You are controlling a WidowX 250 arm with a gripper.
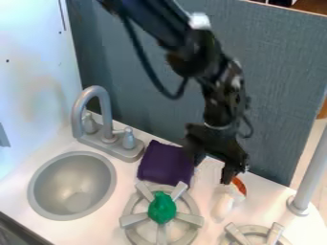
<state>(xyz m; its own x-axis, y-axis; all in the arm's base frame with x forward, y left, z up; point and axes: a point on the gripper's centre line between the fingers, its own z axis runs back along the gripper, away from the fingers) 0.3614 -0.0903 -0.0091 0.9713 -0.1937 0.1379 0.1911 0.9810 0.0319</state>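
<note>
A blue-gray panel (281,72) stands behind, meeting a white wall (32,72) (it has small dark dots (7,61)) at left.

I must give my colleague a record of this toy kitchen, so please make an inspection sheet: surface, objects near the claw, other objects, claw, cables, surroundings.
Surface: white counter with sink, tap and two burners
Near the claw: purple cloth, lying between tap and claw; white and orange object, just below the claw, contact cannot be told
Other objects: green object, on the burner nearer the sink
Claw: open, hanging low over the counter; held object: nothing seen
Cables: black cable, hanging in a loop from the arm
Surroundings: grey-blue panel behind, white wall at left, grey post at right
</note>
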